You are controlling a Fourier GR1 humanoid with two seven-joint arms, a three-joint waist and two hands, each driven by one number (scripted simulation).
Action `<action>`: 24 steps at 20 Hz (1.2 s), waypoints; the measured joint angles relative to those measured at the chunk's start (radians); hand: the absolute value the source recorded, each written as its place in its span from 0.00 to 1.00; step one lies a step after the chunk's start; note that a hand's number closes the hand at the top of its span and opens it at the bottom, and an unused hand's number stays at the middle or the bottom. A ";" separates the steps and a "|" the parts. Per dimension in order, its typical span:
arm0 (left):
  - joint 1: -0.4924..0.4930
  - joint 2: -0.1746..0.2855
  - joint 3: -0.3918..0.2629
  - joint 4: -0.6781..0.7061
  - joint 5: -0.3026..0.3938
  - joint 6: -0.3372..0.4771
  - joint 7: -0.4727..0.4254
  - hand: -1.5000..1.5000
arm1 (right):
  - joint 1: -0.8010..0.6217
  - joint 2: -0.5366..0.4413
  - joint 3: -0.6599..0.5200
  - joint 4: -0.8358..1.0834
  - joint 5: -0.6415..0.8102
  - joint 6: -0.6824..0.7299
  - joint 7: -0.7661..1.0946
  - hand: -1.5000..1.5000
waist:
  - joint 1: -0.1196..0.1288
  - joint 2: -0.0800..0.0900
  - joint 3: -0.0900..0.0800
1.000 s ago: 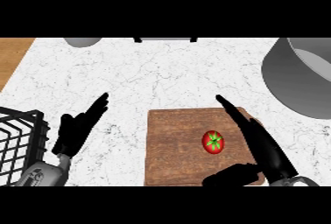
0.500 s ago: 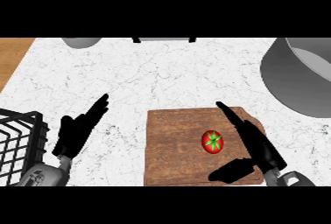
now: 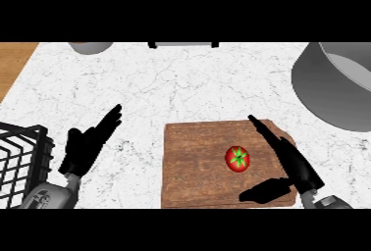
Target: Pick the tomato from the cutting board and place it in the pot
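Right hand (image 3: pixel 296 166) open over the right side of the cutting board (image 3: pixel 196 162), fingers straight and close together, pointing up and to the left, thumb (image 3: pixel 264 192) spread wide toward the lower left; nothing held. Left hand (image 3: pixel 85 147) open as well, fingers straight and pointing up, resting over the counter (image 3: pixel 188 88) between the basket (image 3: pixel 22 157) and the board, touching neither.

White marbled counter across nearly the whole view, with a strip of wood (image 3: pixel 14 59) at the upper left corner. Large grey pot (image 3: pixel 337 93) at the upper right, cut by the edge of the view, well apart from the board. Brown wooden cutting board flat on the counter in the lower middle. Black wire basket at the left edge, only partly in view. Round grey object (image 3: pixel 91 46) and wider grey object (image 3: pixel 182 44) at the top edge, both cut off; not possible to tell what. Red tomato (image 3: pixel 238 158), green star-shaped top facing up, on the right half of the board, just left of the right hand's fingers and above its thumb, with bare board showing between, so touched by neither.
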 measured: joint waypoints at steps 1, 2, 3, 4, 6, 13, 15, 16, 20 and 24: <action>0.000 -0.001 0.004 -0.003 0.004 -0.002 0.006 0.50 | 0.003 0.008 -0.011 0.016 -0.019 0.011 -0.027 0.00 | 0.001 0.000 -0.001; 0.000 -0.002 0.006 -0.003 0.004 -0.005 0.007 0.50 | 0.011 0.020 -0.017 0.027 -0.032 0.018 -0.052 0.00 | 0.001 0.000 -0.001; -0.001 -0.004 0.006 0.003 0.003 -0.009 0.002 0.50 | 0.010 0.030 -0.027 0.035 -0.051 0.027 -0.066 0.00 | 0.000 0.000 0.001; -0.001 -0.004 0.006 0.001 0.000 -0.008 0.010 0.50 | 0.016 0.043 -0.031 0.037 -0.063 0.033 -0.082 0.00 | 0.001 0.000 0.000; 0.000 -0.005 0.009 0.005 -0.004 -0.016 -0.002 0.50 | 0.033 0.061 -0.046 0.058 -0.093 0.049 -0.125 0.00 | 0.000 -0.001 0.002; -0.003 -0.011 0.011 0.011 -0.023 -0.017 -0.008 0.50 | 0.039 0.132 -0.078 0.191 -0.145 0.090 -0.216 0.00 | 0.003 0.000 0.003; -0.001 -0.010 0.009 -0.001 -0.025 -0.016 0.001 0.50 | 0.027 0.152 -0.094 0.232 -0.160 0.102 -0.239 0.00 | 0.004 0.000 -0.001; -0.002 -0.011 0.008 -0.001 -0.031 -0.010 0.007 0.50 | 0.015 0.164 -0.099 0.261 -0.162 0.108 -0.255 0.00 | 0.004 -0.002 -0.003; -0.007 -0.016 0.014 0.014 -0.036 -0.016 -0.008 0.50 | -0.019 0.188 -0.094 0.338 -0.116 0.112 -0.347 1.00 | 0.005 -0.010 -0.004; -0.008 -0.017 0.019 0.002 -0.030 -0.022 0.011 0.50 | -0.050 0.207 -0.086 0.421 -0.056 0.105 -0.457 1.00 | 0.008 -0.011 -0.009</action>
